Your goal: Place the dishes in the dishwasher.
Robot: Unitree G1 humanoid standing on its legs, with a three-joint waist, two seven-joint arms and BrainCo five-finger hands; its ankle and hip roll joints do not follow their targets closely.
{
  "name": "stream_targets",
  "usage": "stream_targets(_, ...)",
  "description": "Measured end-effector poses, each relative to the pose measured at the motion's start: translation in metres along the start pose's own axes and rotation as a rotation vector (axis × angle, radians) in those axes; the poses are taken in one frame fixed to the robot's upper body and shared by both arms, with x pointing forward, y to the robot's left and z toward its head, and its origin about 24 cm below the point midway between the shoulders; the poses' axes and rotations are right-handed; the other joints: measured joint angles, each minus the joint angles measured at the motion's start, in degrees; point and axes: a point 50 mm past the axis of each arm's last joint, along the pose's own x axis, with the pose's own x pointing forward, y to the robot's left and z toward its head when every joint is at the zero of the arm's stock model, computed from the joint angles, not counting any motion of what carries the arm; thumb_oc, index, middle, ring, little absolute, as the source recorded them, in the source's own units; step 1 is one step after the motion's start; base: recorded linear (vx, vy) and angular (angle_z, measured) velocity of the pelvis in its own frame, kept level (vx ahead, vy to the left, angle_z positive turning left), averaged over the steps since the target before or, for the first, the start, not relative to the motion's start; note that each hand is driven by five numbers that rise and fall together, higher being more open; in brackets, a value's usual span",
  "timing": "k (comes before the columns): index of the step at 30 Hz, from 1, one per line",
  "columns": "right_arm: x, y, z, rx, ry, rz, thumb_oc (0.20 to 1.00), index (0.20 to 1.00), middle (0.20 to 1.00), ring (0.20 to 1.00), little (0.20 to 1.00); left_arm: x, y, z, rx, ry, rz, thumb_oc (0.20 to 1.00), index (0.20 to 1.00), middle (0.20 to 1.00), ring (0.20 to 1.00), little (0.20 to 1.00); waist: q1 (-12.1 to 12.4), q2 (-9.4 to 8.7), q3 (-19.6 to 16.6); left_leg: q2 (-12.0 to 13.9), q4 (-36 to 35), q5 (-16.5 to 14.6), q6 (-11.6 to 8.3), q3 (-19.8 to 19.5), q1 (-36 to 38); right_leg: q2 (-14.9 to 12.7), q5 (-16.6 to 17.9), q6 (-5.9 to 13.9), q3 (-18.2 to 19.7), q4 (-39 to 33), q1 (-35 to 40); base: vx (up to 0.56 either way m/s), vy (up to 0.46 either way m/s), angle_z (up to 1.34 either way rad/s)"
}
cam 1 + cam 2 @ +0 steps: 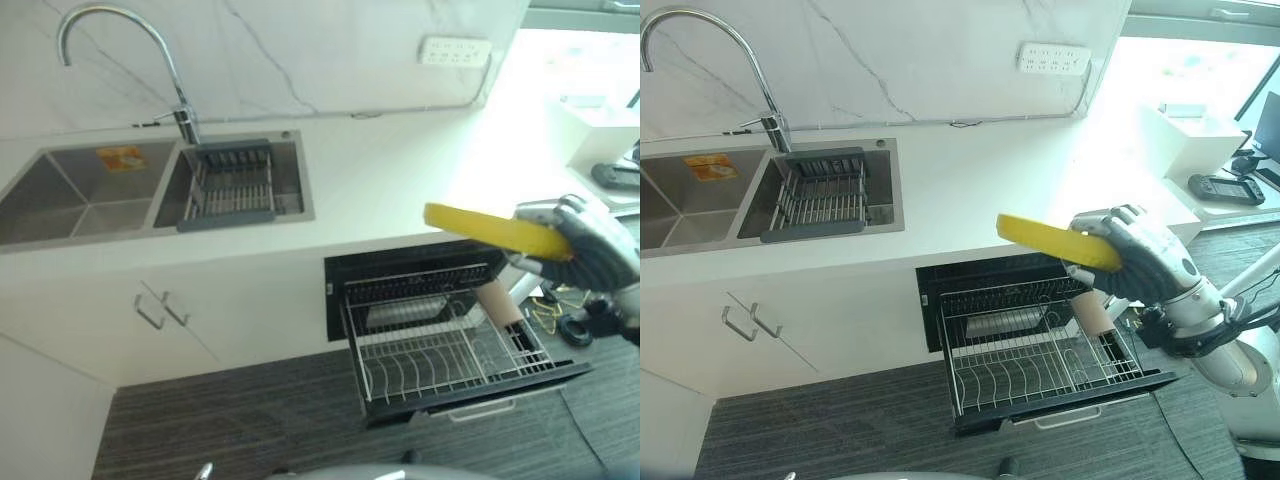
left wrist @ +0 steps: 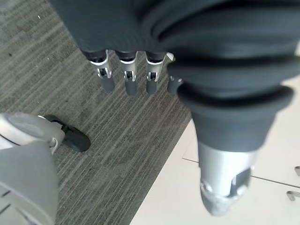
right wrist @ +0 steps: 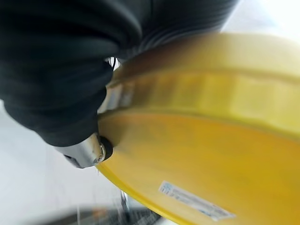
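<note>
The right hand (image 1: 1140,255) has its fingers clamped on a yellow plate (image 1: 1055,240), above the dishwasher rack (image 1: 1035,365); the left hand (image 2: 140,70) hangs with fingers relaxed.

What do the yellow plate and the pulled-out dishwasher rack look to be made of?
Yellow plate, held in the right robot hand: probably plastic, given its opaque, uniform colour and soft sheen. Dishwasher rack: thin, pale metal wire, seemingly bare or chromed.

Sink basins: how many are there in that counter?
2. The left basin lies bare under the tap; the right basin beside it holds a dark drying rack. The left one is partly cut off.
</note>
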Motion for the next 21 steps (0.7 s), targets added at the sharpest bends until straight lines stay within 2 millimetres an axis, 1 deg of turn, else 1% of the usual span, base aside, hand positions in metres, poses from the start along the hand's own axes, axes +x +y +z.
stream_targets(3,-0.001,0.009,-0.001,-0.132,-0.054,0.051,0.2,0.2,0.2,0.2,0.2,0.0,0.011,0.004,0.019,0.0,0.025,1.0,1.0,1.0,1.0,1.0,1.15,0.09,0.01,0.06,0.01,0.0,0.01,-0.17,-0.13,0.01,-0.03,0.05,-0.05,0.0,-0.09,-0.03,-0.003,0.01)
stream_targets(6,-0.004,0.021,-0.004,-0.237,-0.123,0.146,0.2,0.2,0.2,0.2,0.2,0.0,0.02,0.009,0.033,-0.012,0.043,1.0,1.0,1.0,1.0,1.0,1.64,0.09,0.02,0.06,0.0,-0.15,0.25,-0.85,-0.47,-0.02,-0.22,0.3,-0.5,-0.01,-0.04,-0.02,-0.006,0.08)
stream_targets(8,-0.01,0.036,-0.01,-0.224,-0.108,0.185,0.2,0.2,0.2,0.2,0.2,0.0,0.027,0.007,0.04,-0.001,0.065,1.0,1.0,1.0,1.0,1.0,2.17,-0.03,0.01,0.06,0.0,-0.23,0.39,-1.01,-0.58,-0.02,-0.23,0.31,-0.6,-0.01,-0.05,0.0,-0.008,0.05)
stream_targets(11,-0.017,0.052,-0.016,-0.182,-0.077,0.236,0.2,0.2,0.2,0.2,0.2,0.0,0.03,0.009,0.048,-0.003,0.066,1.0,1.0,1.0,1.0,1.0,2.73,0.02,0.03,0.05,0.0,-0.22,0.39,-1.22,-0.74,-0.01,-0.23,0.31,-0.78,-0.01,-0.08,0.0,0.005,0.03)
stream_targets(13,-0.021,0.065,-0.019,-0.146,-0.045,0.265,0.2,0.2,0.2,0.2,0.2,0.0,0.027,0.012,0.079,-0.012,0.045,1.0,1.0,1.0,1.0,1.0,3.01,0.15,0.14,-0.04,0.0,-0.2,0.41,-1.41,-0.9,0.0,-0.23,0.32,-0.93,-0.02,-0.09,0.01,0.028,0.04)
stream_targets(15,-0.023,0.07,-0.023,-0.133,-0.011,0.271,0.2,0.2,0.2,0.2,0.2,0.0,0.026,0.012,0.094,-0.015,0.038,1.0,1.0,1.0,1.0,1.0,3.43,0.31,0.29,-0.25,0.01,-0.21,0.42,-1.58,-0.95,-0.04,-0.36,0.47,-1.02,0.01,-0.07,-0.01,0.033,0.04)
stream_targets(17,-0.027,0.075,-0.028,-0.122,0.031,0.265,0.2,0.2,0.2,0.2,0.2,0.001,0.02,0.022,0.095,-0.056,0.019,1.0,1.0,1.0,1.0,1.0,3.64,0.23,1.03,-0.44,0.39,-0.16,0.39,-2.67,-1.32,-0.21,-0.56,0.7,-1.91,0.04,0.03,-0.11,0.003,0.15)
stream_targets(18,-0.028,0.075,-0.029,-0.128,0.035,0.264,0.2,0.2,0.2,0.2,0.2,0.002,0.017,0.026,0.095,-0.075,0.009,1.0,1.0,1.0,1.0,1.0,3.79,0.08,1.52,-0.51,1.81,-0.16,0.35,-2.98,-2.23,-0.35,-0.57,0.69,-2.1,0.18,-0.1,-0.21,-0.03,0.16)
stream_targets(19,-0.027,0.075,-0.031,-0.135,0.038,0.252,0.2,0.2,0.2,0.2,0.2,0.002,0.012,0.034,0.094,-0.102,-0.008,1.0,1.0,1.0,1.0,1.0,4.04,0.05,2.91,-0.5,4.26,-0.75,0.85,-3.39,-3.39,-0.54,-1.36,0.62,-2.15,1.94,-0.85,-0.26,-0.037,0.17)
stream_targets(20,-0.025,0.075,-0.034,-0.141,0.047,0.225,0.2,0.2,0.2,0.2,0.2,0.004,0.004,0.044,0.093,-0.133,-0.03,1.0,1.0,1.0,1.0,1.0,3.94,0.15,4.72,-0.26,8.3,-2.03,0.96,-4.49,-6.35,-1.04,-2.91,0.33,-2.26,6.26,-3.58,-0.24,-0.012,0.17)
stream_targets(21,-0.02,0.072,-0.037,-0.156,0.05,0.194,0.2,0.2,0.2,0.2,0.2,0.005,-0.007,0.058,0.104,-0.18,-0.068,1.0,1.0,1.0,1.0,1.0,3.96,0.11,7.72,0.32,13.49,-3.79,0.8,-5.47,-9.76,-1.53,-4.79,-0.53,-2.06,11.75,-7.08,-0.27,0.018,0.17)
